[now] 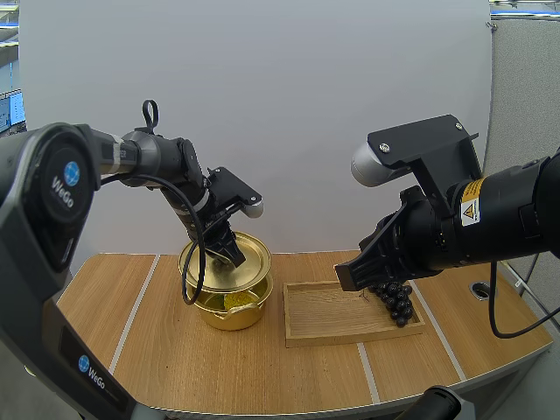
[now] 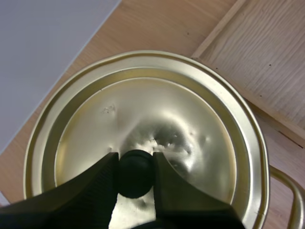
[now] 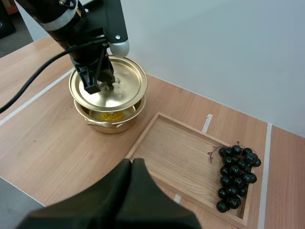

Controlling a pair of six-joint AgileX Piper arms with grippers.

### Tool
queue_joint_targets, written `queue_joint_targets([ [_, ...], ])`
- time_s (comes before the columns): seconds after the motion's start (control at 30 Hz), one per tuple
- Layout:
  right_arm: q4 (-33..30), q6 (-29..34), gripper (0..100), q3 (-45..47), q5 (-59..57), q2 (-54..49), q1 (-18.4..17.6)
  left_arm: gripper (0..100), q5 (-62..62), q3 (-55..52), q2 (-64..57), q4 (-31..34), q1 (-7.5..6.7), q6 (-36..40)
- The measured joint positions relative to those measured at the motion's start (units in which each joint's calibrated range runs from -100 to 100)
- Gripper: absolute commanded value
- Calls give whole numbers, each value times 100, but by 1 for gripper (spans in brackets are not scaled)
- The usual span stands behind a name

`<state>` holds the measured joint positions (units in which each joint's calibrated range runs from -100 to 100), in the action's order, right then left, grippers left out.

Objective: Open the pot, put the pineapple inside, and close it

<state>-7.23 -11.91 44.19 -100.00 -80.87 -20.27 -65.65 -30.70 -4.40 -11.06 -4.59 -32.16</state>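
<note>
Just over the pot (image 1: 232,313), the left tool (image 2: 136,160) grips the lid (image 2: 157,109) by its knob (image 2: 136,177); pineapple (image 3: 111,115) lies inside; the right tool (image 3: 132,164) is clenched empty.

Table (image 1: 157,350): light wood top, rounded front corners. 3 pale strips (image 1: 131,324) run front to back across it. 2 things stand directly on the wood. Gold pot (image 1: 232,311) sits upright at centre-left, between the left strip and the middle 1. Shallow wooden tray (image 1: 324,315) lies flat just right of the pot, over the middle strip, with a narrow gap of bare wood between them.
</note>
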Motion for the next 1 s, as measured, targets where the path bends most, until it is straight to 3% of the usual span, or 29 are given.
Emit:
queue_joint_targets([
  [0.63,0,0,0,0,0,0,0,3,-26,-78,495,-198,0,-71],
  [0.7,0,0,0,0,0,0,0,17,-26,-78,495,-207,0,-78],
  [0.73,0,0,0,0,0,0,0,30,-26,-78,495,-207,0,-78],
  [0.77,0,0,0,0,0,0,0,47,-26,-78,495,-207,0,-78],
  [0.83,0,0,0,0,0,0,0,99,-46,-78,495,-211,0,-78],
  [1.0,0,0,0,0,0,0,0,100,-403,-78,495,-233,0,-90],
])
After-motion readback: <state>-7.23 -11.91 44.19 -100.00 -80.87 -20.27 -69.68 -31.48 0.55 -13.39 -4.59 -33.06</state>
